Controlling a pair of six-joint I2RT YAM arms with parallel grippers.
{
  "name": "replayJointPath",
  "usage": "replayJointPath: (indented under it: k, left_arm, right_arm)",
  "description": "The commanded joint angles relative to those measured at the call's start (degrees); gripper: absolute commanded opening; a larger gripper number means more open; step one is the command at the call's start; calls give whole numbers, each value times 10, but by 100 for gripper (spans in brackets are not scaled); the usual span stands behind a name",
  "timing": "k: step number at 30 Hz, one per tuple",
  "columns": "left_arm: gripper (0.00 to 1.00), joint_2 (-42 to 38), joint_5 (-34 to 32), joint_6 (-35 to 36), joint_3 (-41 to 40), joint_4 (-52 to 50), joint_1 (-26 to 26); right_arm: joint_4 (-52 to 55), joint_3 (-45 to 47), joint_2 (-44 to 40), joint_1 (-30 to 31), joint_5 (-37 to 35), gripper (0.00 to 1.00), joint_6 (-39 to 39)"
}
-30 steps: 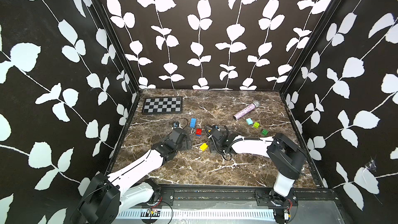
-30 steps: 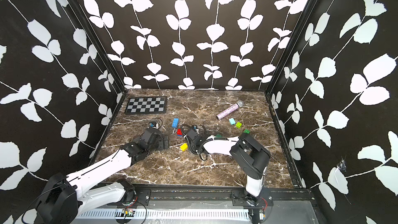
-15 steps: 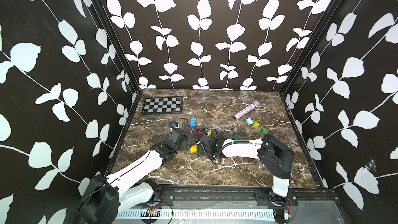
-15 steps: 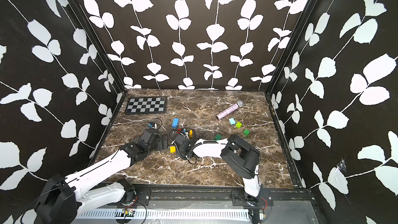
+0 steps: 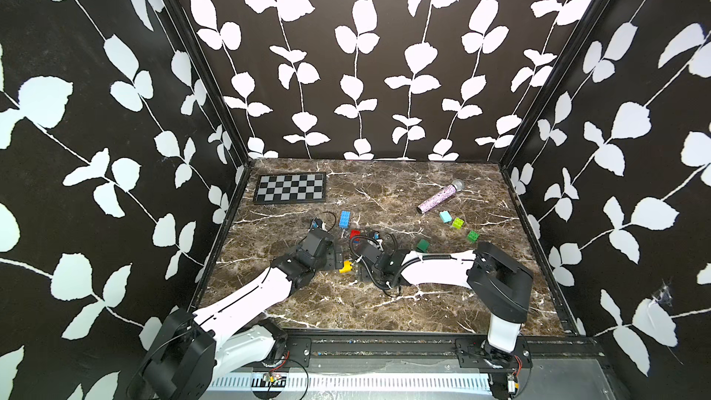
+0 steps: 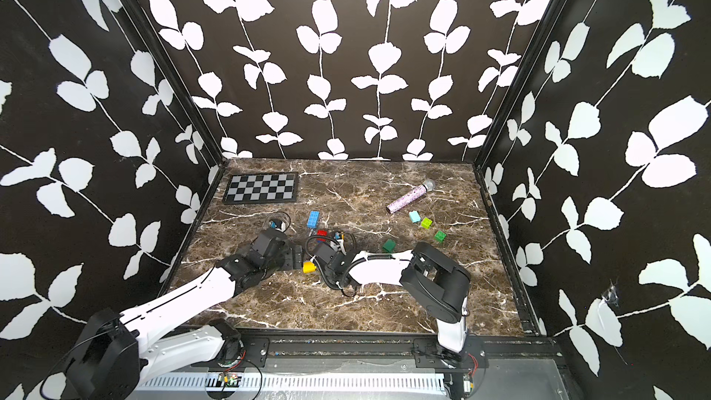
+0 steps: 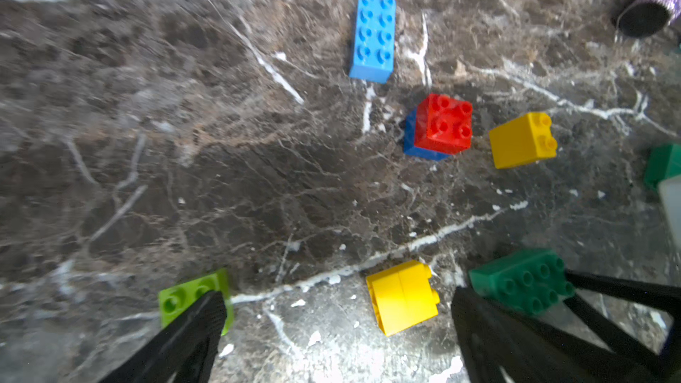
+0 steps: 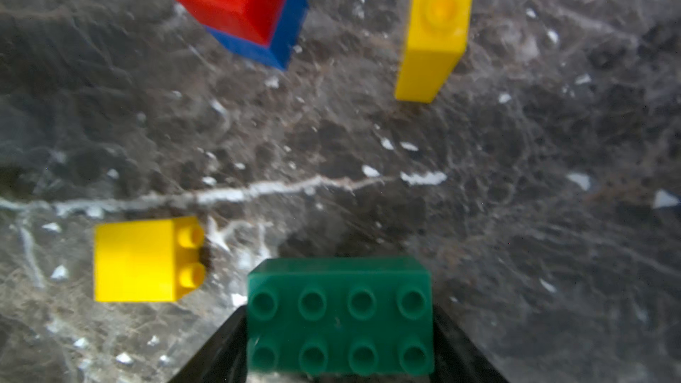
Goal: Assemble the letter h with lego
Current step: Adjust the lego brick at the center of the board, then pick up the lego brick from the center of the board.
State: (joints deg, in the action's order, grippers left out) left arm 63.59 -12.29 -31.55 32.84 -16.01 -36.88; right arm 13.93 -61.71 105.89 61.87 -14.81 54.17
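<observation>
Dark green eight-stud brick [image 8: 339, 311]: likely light, rigid, slick-walled plastic, studs-up mid marble table [image 8: 516, 178], best pinched across flat sides; right gripper [image 8: 339, 326] brackets its short ends, clamped or slack unclear; left gripper [image 7: 337, 300] gapes empty.

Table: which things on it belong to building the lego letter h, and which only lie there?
For the job: blue long brick, red-on-blue stack, yellow bricks, dark green long brick, lime bricks, light blue brick, small green bricks.
Lying about: purple microphone, chequered board.
</observation>
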Motion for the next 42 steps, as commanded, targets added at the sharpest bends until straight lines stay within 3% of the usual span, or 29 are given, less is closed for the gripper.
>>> replayJointPath:
  k: [1,3,7,10,15,20,25,27,30,37,42]
  left_arm:
    - [98,16,30,5,11,9,-4]
    - [98,30,29,-1,24,-5,-9]
    - [98,56,13,-17,69,-59,-29]
    - [98,73,-19,-50,114,-119,-74]
    - [96,111,-37,-152,185,-166,-142]
    - [99,186,-97,-315,273,-223,-225]
    - [99,295,-78,-404,369,-263,-259]
    - [99,337,-62,-430,396,-276,-261]
    - [99,380,-74,-451,432,-313,-266]
    - [98,408,-98,-461,458,-354,-264]
    - [93,427,-60,-451,439,-330,-253]
  right_arm:
    - [34,16,-15,-1,-3,85,27]
    - [31,20,-27,-2,-3,99,25]
    - [18,35,-72,-10,13,99,8]
    - [-8,68,-134,-41,51,99,-29]
    - [-19,116,-258,-165,89,98,-119]
    - [-26,138,-289,-283,65,91,-165]
    - [-146,242,-337,-286,15,85,-162]
    - [-138,260,-354,-289,-24,85,-146]
    - [-154,270,-367,-289,-24,85,-158]
    - [-153,266,-354,-289,-26,85,-159]
    - [-152,259,-341,-289,-11,85,-160]
